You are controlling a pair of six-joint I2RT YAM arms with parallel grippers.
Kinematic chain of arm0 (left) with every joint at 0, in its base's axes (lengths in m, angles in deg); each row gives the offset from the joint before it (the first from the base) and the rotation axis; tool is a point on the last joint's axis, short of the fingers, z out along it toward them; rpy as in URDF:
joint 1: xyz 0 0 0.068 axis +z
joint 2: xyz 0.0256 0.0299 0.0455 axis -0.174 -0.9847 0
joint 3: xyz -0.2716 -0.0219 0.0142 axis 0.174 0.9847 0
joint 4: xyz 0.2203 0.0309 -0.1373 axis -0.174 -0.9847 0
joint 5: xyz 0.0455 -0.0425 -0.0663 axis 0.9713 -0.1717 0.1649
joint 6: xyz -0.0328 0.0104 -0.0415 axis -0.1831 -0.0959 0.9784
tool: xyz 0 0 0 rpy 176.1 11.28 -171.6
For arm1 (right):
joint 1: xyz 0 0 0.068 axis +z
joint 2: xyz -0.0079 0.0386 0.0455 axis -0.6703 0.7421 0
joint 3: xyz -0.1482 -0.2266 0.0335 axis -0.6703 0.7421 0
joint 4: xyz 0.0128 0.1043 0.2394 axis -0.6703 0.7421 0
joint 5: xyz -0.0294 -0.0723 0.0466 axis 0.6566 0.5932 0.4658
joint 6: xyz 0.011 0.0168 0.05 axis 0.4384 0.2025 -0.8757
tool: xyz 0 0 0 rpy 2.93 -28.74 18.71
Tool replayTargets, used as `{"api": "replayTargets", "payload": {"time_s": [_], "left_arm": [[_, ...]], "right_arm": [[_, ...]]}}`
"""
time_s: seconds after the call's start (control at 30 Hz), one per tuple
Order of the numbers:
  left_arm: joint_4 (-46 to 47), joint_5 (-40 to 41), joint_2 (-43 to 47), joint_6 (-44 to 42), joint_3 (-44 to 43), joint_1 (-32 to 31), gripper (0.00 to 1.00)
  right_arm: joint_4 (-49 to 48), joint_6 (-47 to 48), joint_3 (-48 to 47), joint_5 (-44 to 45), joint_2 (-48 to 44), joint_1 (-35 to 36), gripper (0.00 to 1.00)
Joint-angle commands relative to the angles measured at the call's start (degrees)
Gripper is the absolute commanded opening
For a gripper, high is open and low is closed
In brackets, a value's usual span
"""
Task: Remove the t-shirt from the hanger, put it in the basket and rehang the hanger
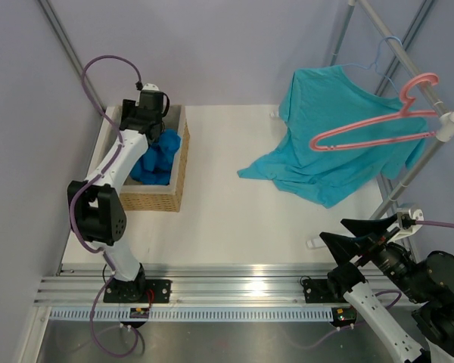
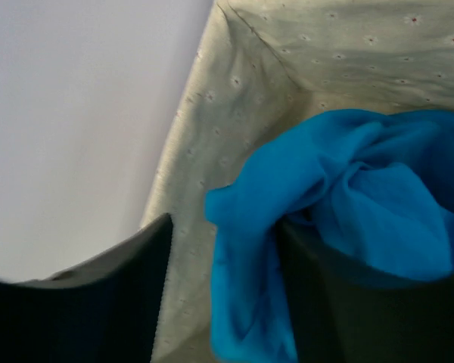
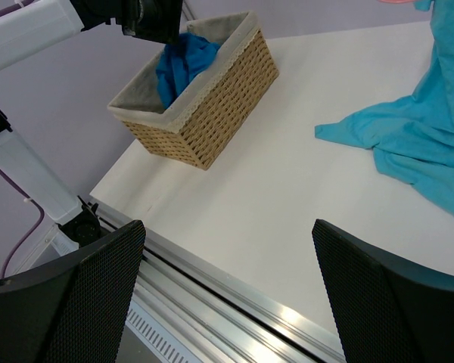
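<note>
The overhead view alone shows the whole layout. The left tool (image 1: 153,125) points down into a wicker basket (image 1: 151,200) at the left edge of the white tabletop (image 1: 242,219). The t-shirt (image 1: 160,155), a deep-blue crumpled heap, lies inside that basket. Well apart from it, at the right, the hanger (image 1: 378,141) hangs bare by its hook from a garment rail (image 1: 452,119). It is thick and pink, in front of a teal t-shirt (image 1: 325,113) that hangs from a thin light-blue wire hanger (image 1: 378,64) and trails onto the tabletop. The right tool (image 1: 348,236) hovers high at the near right, its two black fingers spread.

The left wrist view gives what the overhead cannot: the inside of the basket, with a pale dotted cloth liner (image 2: 303,53). The left tool's dark fingers (image 2: 98,302) stand well apart. A fold of the t-shirt lies in the gap and against the inner face of the right-hand finger, but nothing is pinched. The fabric looks soft, rumpled and twisted into folds.

The right wrist view shows the basket from the side, with its woven wall and lace-edged rim. The t-shirt rises above that rim, under the left arm (image 3: 30,30). The right tool's textured fingers (image 3: 68,302) are wide apart over bare tabletop and the near aluminium rail (image 3: 234,295), with nothing between them.
</note>
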State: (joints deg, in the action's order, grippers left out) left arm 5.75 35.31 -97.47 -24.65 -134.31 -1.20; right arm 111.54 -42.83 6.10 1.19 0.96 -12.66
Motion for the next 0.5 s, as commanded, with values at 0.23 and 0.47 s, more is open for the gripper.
{"api": "replayTargets", "payload": {"time_s": [0.23, 0.47], "left_arm": [[0.06, -5.81, 9.39, 6.17, 2.85, -0.29, 0.86], [-5.91, -28.54, 13.97, 6.78, 1.53, -2.83, 0.86]], "right_arm": [[-1.39, 1.32, -0.61, -1.98, 1.33, -0.25, 0.99], [-0.86, 0.71, -0.7, -0.23, 4.56, -0.25, 0.99]]}}
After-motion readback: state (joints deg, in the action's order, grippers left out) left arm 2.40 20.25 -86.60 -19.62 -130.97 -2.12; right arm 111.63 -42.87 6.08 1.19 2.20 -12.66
